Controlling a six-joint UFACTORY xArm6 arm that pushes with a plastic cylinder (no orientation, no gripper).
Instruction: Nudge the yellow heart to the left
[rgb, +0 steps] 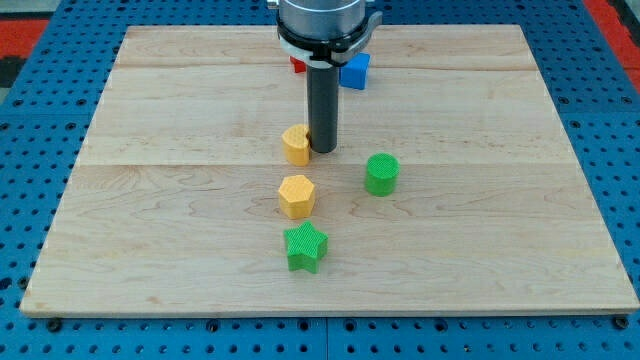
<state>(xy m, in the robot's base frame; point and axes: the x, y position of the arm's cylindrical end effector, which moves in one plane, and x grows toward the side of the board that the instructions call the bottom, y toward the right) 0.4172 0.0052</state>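
Observation:
The yellow heart (296, 144) lies near the board's middle. My tip (322, 150) stands right against the heart's right side, touching it or nearly so. A yellow hexagon (297, 196) lies just below the heart. A green star (305, 247) lies below the hexagon. A green cylinder (381, 174) stands to the right of my tip.
A blue block (355, 70) and a red block (298, 64) lie near the view's top, partly hidden by the arm's body. The wooden board (150, 200) rests on a blue pegboard surface.

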